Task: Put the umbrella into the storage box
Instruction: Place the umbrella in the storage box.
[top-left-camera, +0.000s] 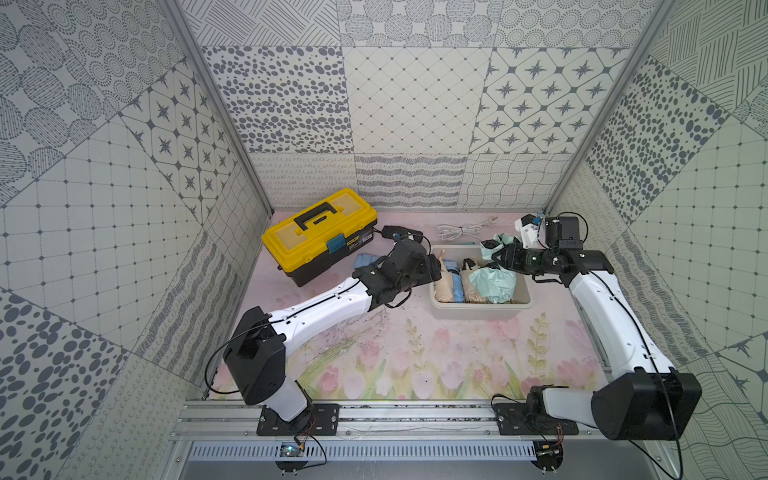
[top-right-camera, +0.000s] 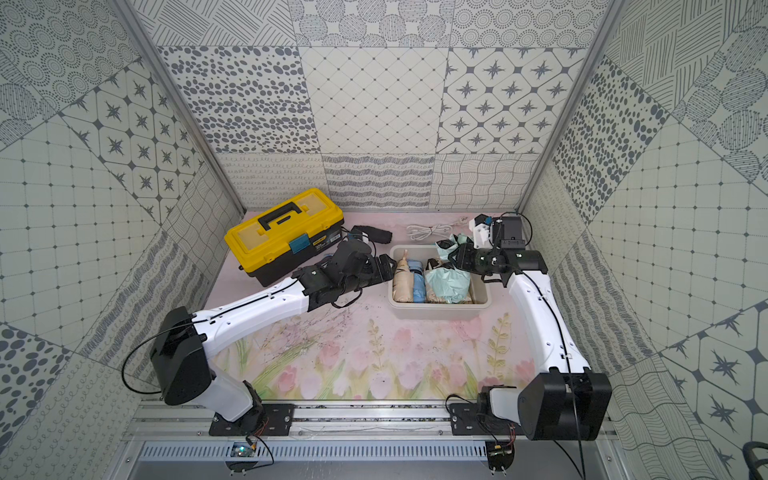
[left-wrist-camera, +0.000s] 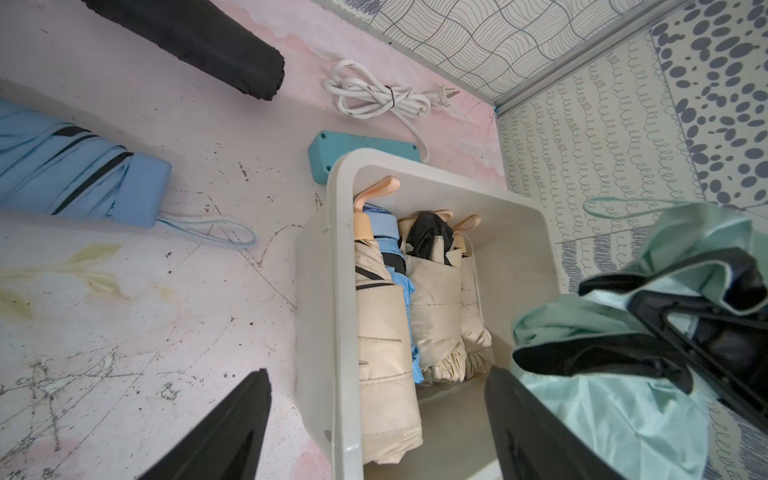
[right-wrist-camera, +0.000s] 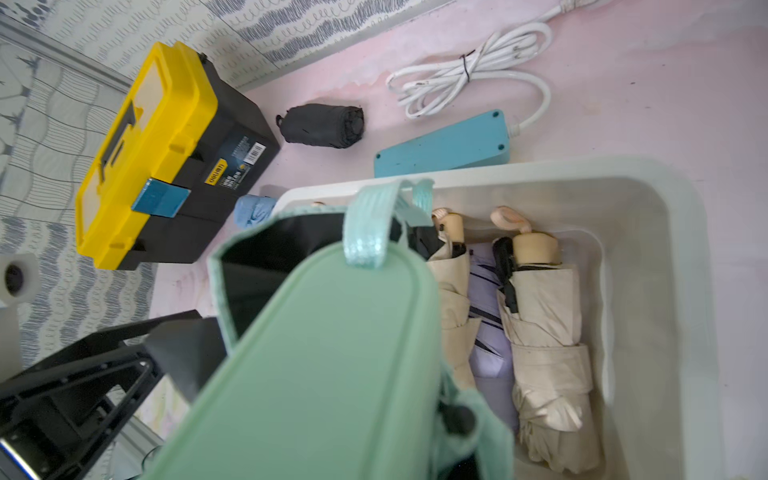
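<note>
Mint umbrella (right-wrist-camera: 332, 353) (in right fingers (right-wrist-camera: 183, 357)) overhangs unfilled side of storage box (right-wrist-camera: 540, 168).

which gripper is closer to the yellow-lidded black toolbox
Left. The left gripper is beside the yellow-lidded black toolbox; the right gripper is over the white plastic storage box, farther off.

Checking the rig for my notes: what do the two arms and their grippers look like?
Both the left arm and right arm have smooth white shells on the long links, bulky black joint housings and a thin black cable clipped along each. The left gripper and right gripper are black, with tapered, triangular fingers.
</note>
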